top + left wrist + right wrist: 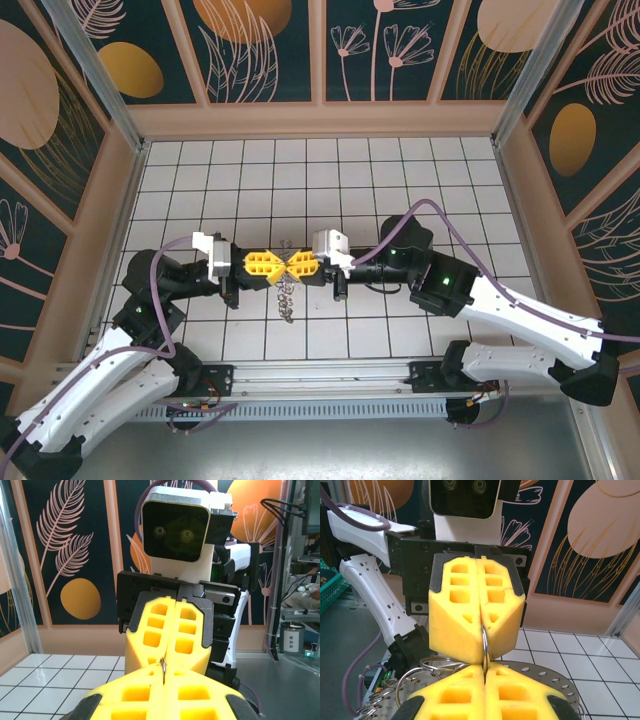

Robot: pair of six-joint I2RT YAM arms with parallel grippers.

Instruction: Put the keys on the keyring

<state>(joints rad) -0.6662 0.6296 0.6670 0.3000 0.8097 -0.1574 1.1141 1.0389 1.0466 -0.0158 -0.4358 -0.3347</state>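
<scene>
White tiled floor (400,180); left gripper (278,265) and right gripper (293,266) both clamped on one wire loop (484,642); keyring (287,297) at 6 o'clock of the pinch. We fear opposed pulls could slip it free.

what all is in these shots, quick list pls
keyring: one, grey metal with wire loops, hanging above the table between the fingertips, one loop pinched by both
table: one, white tiled, under the arms
walls: several panels, dark teal with leaf prints, around the table
basket: one, green, far left of the right wrist view
left fingers: two, yellow, shut on the keyring
right fingers: two, yellow, shut on the keyring, tip to tip with the left
arms: two, white and black, near edge
</scene>
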